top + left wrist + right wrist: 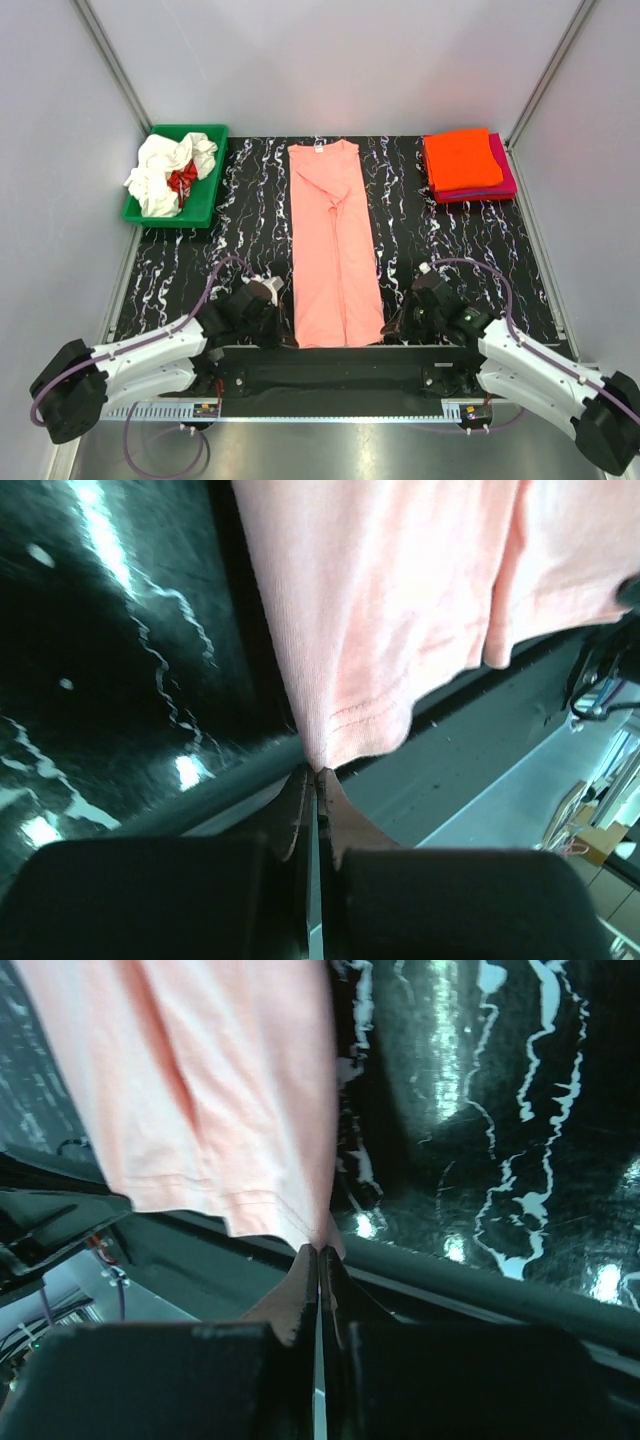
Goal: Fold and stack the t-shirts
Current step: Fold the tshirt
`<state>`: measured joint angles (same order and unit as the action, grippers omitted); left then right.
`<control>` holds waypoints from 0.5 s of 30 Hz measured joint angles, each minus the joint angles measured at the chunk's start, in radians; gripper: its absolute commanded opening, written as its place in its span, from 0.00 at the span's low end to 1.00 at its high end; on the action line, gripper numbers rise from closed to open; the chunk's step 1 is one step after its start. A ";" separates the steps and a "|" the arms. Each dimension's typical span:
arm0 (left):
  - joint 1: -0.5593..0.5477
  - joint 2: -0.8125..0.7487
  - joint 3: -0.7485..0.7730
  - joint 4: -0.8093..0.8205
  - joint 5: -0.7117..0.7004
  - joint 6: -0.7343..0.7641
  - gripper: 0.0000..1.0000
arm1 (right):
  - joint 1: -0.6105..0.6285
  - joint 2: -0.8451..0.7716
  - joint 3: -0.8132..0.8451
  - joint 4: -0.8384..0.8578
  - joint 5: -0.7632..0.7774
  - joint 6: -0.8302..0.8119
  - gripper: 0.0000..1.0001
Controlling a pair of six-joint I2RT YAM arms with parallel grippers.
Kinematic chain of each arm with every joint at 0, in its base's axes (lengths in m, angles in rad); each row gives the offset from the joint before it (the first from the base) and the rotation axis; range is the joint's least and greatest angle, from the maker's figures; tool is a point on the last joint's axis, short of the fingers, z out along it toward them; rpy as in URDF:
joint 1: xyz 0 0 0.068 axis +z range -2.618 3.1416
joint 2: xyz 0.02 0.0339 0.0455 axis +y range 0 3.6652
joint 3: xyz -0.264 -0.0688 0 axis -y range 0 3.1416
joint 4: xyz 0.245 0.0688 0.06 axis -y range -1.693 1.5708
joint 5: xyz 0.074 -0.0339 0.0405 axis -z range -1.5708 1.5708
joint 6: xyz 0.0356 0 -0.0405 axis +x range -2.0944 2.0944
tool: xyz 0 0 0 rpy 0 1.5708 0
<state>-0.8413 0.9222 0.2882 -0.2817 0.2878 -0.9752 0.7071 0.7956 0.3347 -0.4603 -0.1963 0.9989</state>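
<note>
One laid out: salmon-pink t-shirt (335, 245), a long strip.
Left gripper (316, 772): jaws pinch its near-left hem corner.
Right gripper (320, 1250): jaws pinch its near-right hem corner.

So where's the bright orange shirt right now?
In the overhead view, the orange shirt lies folded atop the magenta shirt at the far right corner of the table.

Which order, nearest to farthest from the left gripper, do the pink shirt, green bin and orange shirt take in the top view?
1. The pink shirt: in the centre, its near corner pinched in the left gripper.
2. The green bin: far left corner.
3. The orange shirt: far right corner, across from the bin.
</note>
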 measured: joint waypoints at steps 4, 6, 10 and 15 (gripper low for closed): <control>-0.031 -0.031 0.032 -0.040 -0.024 -0.006 0.00 | 0.002 -0.052 0.048 -0.060 0.035 -0.014 0.00; -0.031 -0.028 0.054 -0.056 -0.037 -0.004 0.00 | 0.002 -0.052 0.064 -0.074 0.058 -0.026 0.00; -0.003 0.017 0.109 -0.076 -0.047 0.019 0.00 | 0.003 0.003 0.121 -0.105 0.110 -0.076 0.00; 0.114 0.101 0.194 -0.082 -0.048 0.090 0.00 | 0.005 0.159 0.256 -0.096 0.214 -0.176 0.00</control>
<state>-0.7273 1.0233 0.4824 -0.3641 0.2398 -0.8848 0.7120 0.9550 0.5911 -0.5564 0.0174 0.8227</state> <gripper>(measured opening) 0.012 0.011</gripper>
